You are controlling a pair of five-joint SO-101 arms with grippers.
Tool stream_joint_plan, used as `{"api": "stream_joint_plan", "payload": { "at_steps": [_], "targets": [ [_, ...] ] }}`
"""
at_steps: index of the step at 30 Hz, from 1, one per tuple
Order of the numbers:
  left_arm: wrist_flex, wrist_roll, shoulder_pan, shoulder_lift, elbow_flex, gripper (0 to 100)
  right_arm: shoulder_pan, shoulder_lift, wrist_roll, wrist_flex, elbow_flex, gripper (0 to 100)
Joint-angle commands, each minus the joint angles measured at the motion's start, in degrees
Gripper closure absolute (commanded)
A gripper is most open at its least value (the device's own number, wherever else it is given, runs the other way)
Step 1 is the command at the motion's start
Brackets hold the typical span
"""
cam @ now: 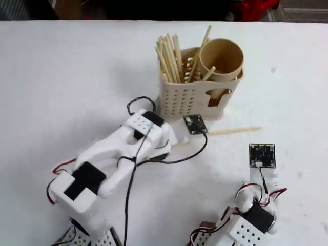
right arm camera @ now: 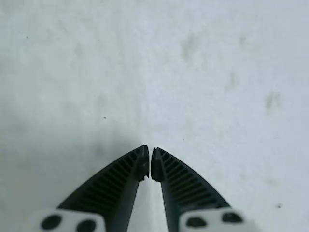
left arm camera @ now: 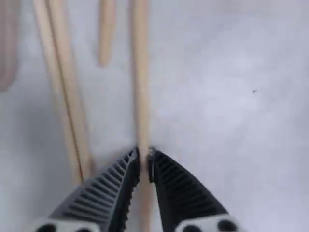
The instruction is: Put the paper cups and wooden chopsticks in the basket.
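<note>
Left wrist view puts my left gripper [left arm camera: 144, 157] low over the table [left arm camera: 231, 96]. Its two fingers are drawn almost together, and a single chopstick [left arm camera: 140, 87] runs straight through the thin slot between the tips. I judge that I am pinching it along its length, since a stick lying flat offers no other hold. A pair of loose chopsticks [left arm camera: 65, 96] lies just beside it. I grip only the one so the neighbours are not dragged along.

From the high view, the basket [cam: 187, 102] stands just beyond my left arm. It already carries a bundle of chopsticks [cam: 169, 54] and a paper cup [cam: 221, 59] leaning in its right side. The cup part looks done, and the sticks on the table are what remains. The next move calls for a lift and a tilt towards upright, so the stick drops in among the bundle instead of catching the rim.

My right gripper [right arm camera: 148, 162] hangs over bare table with its fingers pressed together on nothing. It is well apart from the basket, out of the left arm's way.
</note>
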Motion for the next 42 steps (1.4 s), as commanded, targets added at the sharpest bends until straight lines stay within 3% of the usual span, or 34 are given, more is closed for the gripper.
{"api": "stream_joint_plan", "payload": {
  "at_steps": [1, 9, 16, 19, 25, 29, 35, 42],
  "targets": [
    [2.55, -0.88, 0.57, -2.15, -1.76, 98, 0.48, -0.04, 0.00, -0.57, 0.53, 97.4],
    [14.95, 1.32, 5.41, -27.82, -2.73, 98, 0.48, -0.04, 0.00, -0.57, 0.53, 97.4],
    [12.31, 6.68, 6.81, -43.03, -17.32, 98, 0.48, -0.04, 0.00, -0.57, 0.53, 97.4],
    [6.59, 8.70, 6.73, -41.45, -25.14, 98, 0.48, -0.04, 0.00, -0.57, 0.53, 97.4],
    [-14.24, 12.40, 6.73, -30.46, -36.75, 98, 0.48, -0.04, 0.00, -0.57, 0.53, 97.4],
    [-23.47, 15.21, 5.14, -21.76, -44.66, 98, 0.48, -0.04, 0.00, -0.57, 0.53, 97.4],
    [-22.95, 20.84, 1.71, -11.47, -54.15, 93, 0.48, -0.04, 0.00, -0.57, 0.53, 97.4],
    [-20.13, 23.03, 0.48, -9.36, -55.65, 90, 0.48, -0.04, 0.00, -0.57, 0.53, 97.4]
  ]
}}
